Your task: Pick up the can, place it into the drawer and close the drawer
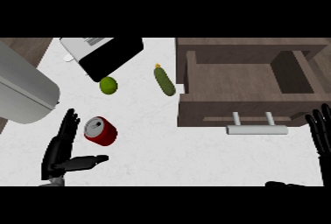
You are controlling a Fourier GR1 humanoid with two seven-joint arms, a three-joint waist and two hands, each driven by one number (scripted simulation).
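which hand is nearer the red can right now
Left. The left hand is open right beside the red can, fingers along its left side and thumb below it. The right hand rests open at the view's right edge, beyond the drawer.

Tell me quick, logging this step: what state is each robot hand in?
Left robot hand: open, fingers straight beside the red can, not holding it.
Right robot hand: open, holding nothing.
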